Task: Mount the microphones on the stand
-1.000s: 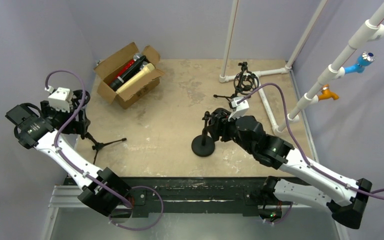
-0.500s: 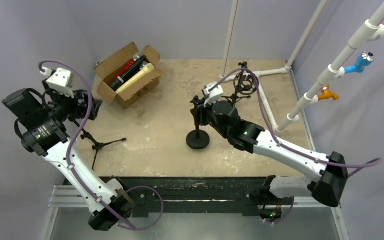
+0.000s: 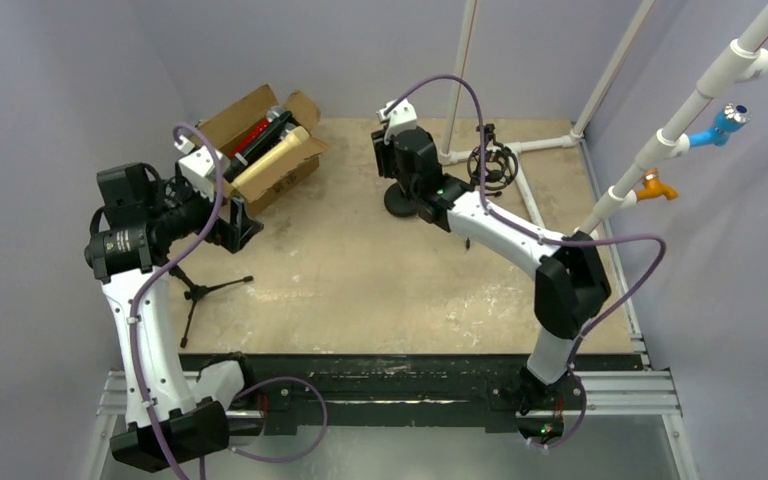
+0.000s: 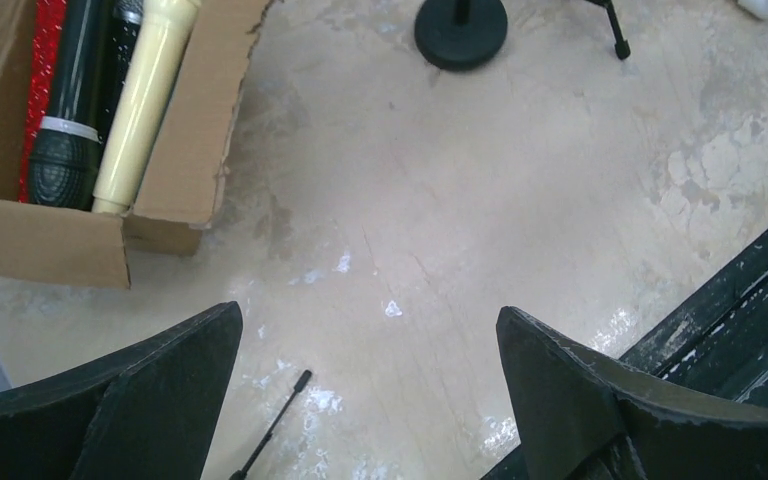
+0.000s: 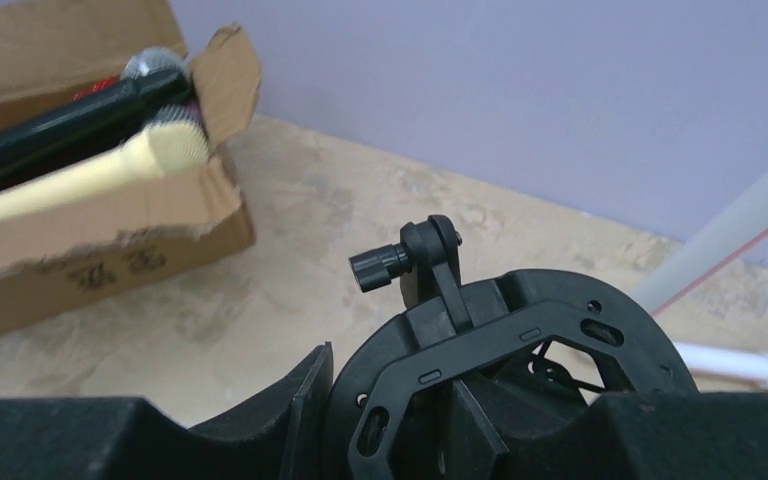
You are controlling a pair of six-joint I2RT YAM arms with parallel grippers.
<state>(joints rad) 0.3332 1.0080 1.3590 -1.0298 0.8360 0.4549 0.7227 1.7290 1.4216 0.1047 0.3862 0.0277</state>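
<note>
Well, mics (image 4: 80,95) lie packed in torn brown cardboard box (image 4: 50,245): smooth black, glittery red, matte cream, w/ rounded mesh heads. Left gripper (image 4: 365,390) hangs just beside box over scuffed beige tabletop (image 4: 520,200), jaws wide apart. Right gripper (image 5: 470,405), well right of box, is clamped on black plastic ring-shaped shock mount (image 5: 520,320) of round-base stand (image 3: 400,203). White PVC pipes (image 3: 520,147) stand farther right.

End effector (image 5: 465,425) clamping black stand mount (image 5: 505,315), microphones (image 5: 80,120) in cardboard box (image 5: 110,255)
</note>
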